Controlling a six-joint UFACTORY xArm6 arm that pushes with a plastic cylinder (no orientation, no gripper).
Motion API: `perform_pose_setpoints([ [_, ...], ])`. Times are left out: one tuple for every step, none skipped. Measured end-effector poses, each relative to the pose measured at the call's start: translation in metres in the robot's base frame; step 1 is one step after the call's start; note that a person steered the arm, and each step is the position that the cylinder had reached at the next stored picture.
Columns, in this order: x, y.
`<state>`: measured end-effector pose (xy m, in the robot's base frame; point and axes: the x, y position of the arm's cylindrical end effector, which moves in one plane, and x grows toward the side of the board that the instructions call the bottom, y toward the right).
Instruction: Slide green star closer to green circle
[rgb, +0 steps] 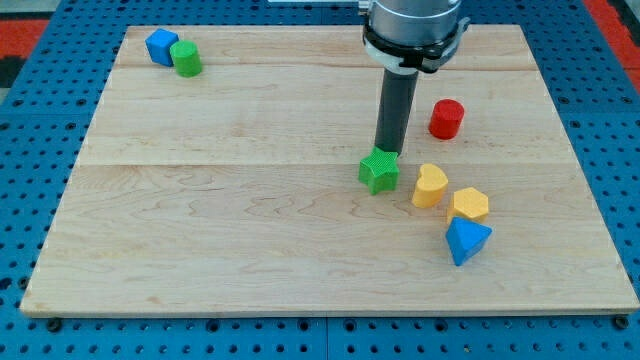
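The green star (378, 171) lies a little right of the board's middle. My tip (387, 151) stands right at the star's upper edge, touching it or nearly so, on the side toward the view's top. The green circle (186, 58), a short cylinder, stands far off at the view's top left, touching a blue cube (161, 46) on its left. The dark rod rises from the tip to the arm's grey wrist at the view's top.
A red cylinder (446, 119) stands right of the rod. A yellow heart (430, 186), a yellow hexagon (469, 204) and a blue triangular block (466, 240) sit to the star's right and lower right. The wooden board (200, 220) lies on a blue pegboard.
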<state>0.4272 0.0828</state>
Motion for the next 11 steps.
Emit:
perform_pose_setpoints([
  [0.0,0.039],
  [0.023,0.007],
  [0.033,-0.066],
  [0.045,-0.129],
  [0.06,-0.1],
  [0.075,-0.165],
  [0.068,-0.254],
  [0.036,-0.268],
  [-0.028,-0.28],
  [-0.082,-0.285],
  [-0.109,-0.286],
])
